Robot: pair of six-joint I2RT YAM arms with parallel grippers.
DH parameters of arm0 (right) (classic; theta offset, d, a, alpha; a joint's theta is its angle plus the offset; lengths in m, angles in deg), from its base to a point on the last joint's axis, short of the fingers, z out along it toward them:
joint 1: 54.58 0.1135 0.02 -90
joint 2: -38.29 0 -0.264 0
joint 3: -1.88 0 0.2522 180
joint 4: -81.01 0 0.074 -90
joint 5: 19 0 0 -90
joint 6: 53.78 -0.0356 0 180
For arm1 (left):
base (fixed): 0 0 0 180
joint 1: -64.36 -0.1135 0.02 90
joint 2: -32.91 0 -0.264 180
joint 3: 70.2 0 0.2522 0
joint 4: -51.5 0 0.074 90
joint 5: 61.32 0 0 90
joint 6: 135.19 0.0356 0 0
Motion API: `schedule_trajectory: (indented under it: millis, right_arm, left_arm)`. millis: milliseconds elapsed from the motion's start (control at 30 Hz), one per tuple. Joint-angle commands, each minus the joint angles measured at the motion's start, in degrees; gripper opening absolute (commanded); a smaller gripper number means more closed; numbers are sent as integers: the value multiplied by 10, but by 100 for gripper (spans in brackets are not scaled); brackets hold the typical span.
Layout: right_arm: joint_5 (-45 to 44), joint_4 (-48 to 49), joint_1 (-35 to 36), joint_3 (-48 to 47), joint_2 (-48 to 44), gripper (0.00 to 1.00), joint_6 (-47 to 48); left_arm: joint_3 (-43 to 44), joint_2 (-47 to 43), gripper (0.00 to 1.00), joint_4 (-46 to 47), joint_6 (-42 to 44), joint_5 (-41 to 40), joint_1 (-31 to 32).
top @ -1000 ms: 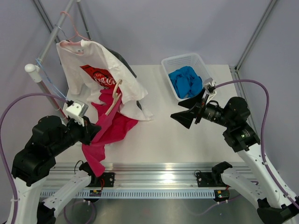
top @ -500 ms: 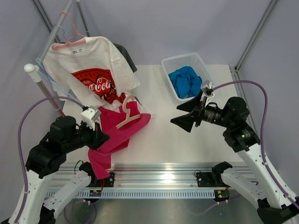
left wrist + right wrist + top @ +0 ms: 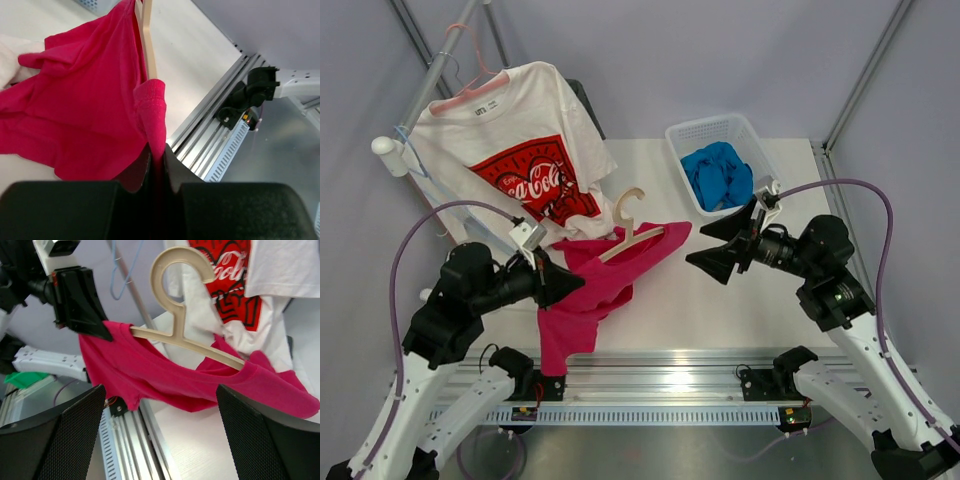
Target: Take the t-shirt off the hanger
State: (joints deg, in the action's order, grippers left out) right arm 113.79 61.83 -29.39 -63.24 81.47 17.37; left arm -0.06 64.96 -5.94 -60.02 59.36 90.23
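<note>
The magenta t-shirt (image 3: 605, 280) hangs in mid-air over the table's near left part, still draped on the beige wooden hanger (image 3: 638, 235), whose hook points up. My left gripper (image 3: 566, 284) is shut on a fold at the shirt's left end. In the left wrist view the cloth (image 3: 85, 100) runs between the pressed fingers (image 3: 157, 152), with the hanger's arm (image 3: 146, 40) just beyond. My right gripper (image 3: 715, 246) stands open just right of the shirt, touching nothing. Its wrist view shows the hanger (image 3: 181, 320) and t-shirt (image 3: 165, 375) ahead of the gripper (image 3: 160, 412).
A white t-shirt with a red logo (image 3: 520, 150) hangs on the rack (image 3: 425, 75) at the back left. A white basket (image 3: 712, 124) holding a blue garment (image 3: 718, 175) stands at the back right. A metal rail (image 3: 650, 375) runs along the near edge.
My left gripper has swung right and down with the magenta t-shirt, carrying the hanger toward the table's middle. The white shirt has fallen back flat against the rack. The right gripper has barely moved.
</note>
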Motion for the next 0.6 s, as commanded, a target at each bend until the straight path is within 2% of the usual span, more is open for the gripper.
schedule_trajectory:
  millis: [0, 133, 300, 567]
  right_arm:
    - [-102, 19, 4, -3, -5, 100, -12]
    - [-146, 75, 3, -1, 0, 98, -27]
    - [-182, 118, 4, 3, 22, 94, -29]
    - [-179, 164, 4, -1, 74, 94, -12]
  left_arm:
    - [-24, 10, 0, 191, -54, 88, 2]
    - [-36, 28, 0, 312, -97, 135, 2]
    - [-58, 53, 0, 416, -147, 149, 3]
    - [-67, 121, 0, 461, -144, 148, 16]
